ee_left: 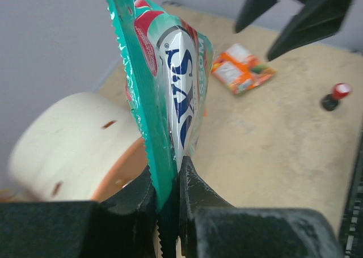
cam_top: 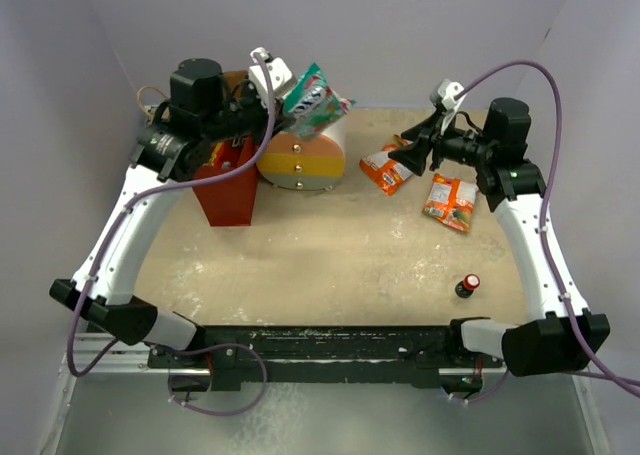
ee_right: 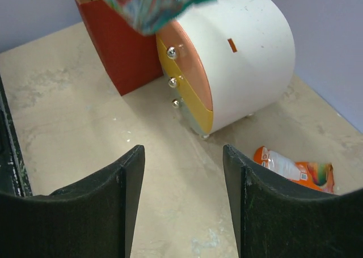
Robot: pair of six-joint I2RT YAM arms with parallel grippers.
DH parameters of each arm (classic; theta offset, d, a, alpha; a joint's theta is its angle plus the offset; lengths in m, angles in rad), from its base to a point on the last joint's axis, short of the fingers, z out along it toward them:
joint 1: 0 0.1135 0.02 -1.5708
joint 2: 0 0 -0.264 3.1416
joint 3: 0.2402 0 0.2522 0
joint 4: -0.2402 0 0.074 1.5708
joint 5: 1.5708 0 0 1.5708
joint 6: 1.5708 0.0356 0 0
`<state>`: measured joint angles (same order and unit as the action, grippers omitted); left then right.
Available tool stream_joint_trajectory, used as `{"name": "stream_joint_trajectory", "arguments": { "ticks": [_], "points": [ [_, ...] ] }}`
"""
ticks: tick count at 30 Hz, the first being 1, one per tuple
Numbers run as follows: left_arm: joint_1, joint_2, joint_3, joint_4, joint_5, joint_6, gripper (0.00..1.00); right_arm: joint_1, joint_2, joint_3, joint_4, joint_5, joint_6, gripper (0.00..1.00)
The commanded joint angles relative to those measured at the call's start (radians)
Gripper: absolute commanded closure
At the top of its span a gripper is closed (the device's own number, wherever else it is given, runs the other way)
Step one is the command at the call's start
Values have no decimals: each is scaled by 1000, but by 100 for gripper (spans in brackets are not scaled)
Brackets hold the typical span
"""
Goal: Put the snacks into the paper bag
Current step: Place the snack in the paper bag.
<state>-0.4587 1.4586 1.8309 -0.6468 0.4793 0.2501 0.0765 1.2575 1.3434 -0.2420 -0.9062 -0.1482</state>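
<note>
Teal foil snack packet (cam_top: 316,99) hangs in the air above the round drawer unit (cam_top: 305,160), clamped by one crimped edge in the left pincer (cam_top: 290,103); the left wrist view shows the jaws pressed narrow on that serrated seam, with the packet (ee_left: 170,88) standing up from the left pincer (ee_left: 167,212) and tilted a little to the left. The packet is beside the paper bag (cam_top: 230,180), not over its mouth; the bag, red in its lower half, stands upright at the far left of the desk (cam_top: 330,255), just beside the drawer unit, and the left arm hides most of its top. The right pincer (cam_top: 398,155) hovers over the far right part of the desk with its jaws wide apart and nothing between them; in its own wrist view the right pincer (ee_right: 182,195) frames bare desk, with the drawer unit (ee_right: 249,59), the red bag (ee_right: 119,48) and the lower corner of the teal packet (ee_right: 153,3) beyond. An orange packet (cam_top: 388,165) lies flat on the desk just below that pincer, near the drawer unit; a second orange packet (cam_top: 450,202) lies a little nearer and to the right, apart from the first. A small dark bottle (cam_top: 467,285) with a red cap stands nearer the right arm's base, well apart from the packets.
</note>
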Motion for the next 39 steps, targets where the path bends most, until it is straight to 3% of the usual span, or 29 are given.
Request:
{"name": "stream_joint_trajectory", "arguments": {
  "ticks": [1,5,8,13,18,24,35,39],
  "points": [
    [4,-71,103,-118,-394,144,100,2,-52,-20,-15,70,-78,40],
    [17,-108,119,-116,-626,174,100,2,-70,-25,-18,102,-81,39],
    [82,-117,121,-95,-665,173,100,2,-73,-23,-19,119,-77,39],
    [238,-78,127,-58,-623,171,100,2,-76,-17,-24,124,-72,39],
    [326,11,123,-19,-576,174,100,2,-84,-11,-38,155,-88,39],
    [345,136,177,-40,-497,125,100,2,-53,-21,-54,293,-130,35],
    [369,310,140,-51,-507,109,96,2,-14,-114,-65,479,-184,33],
    [386,321,142,-96,-445,102,83,2,-21,-136,-54,567,-185,33]
  ]
}}
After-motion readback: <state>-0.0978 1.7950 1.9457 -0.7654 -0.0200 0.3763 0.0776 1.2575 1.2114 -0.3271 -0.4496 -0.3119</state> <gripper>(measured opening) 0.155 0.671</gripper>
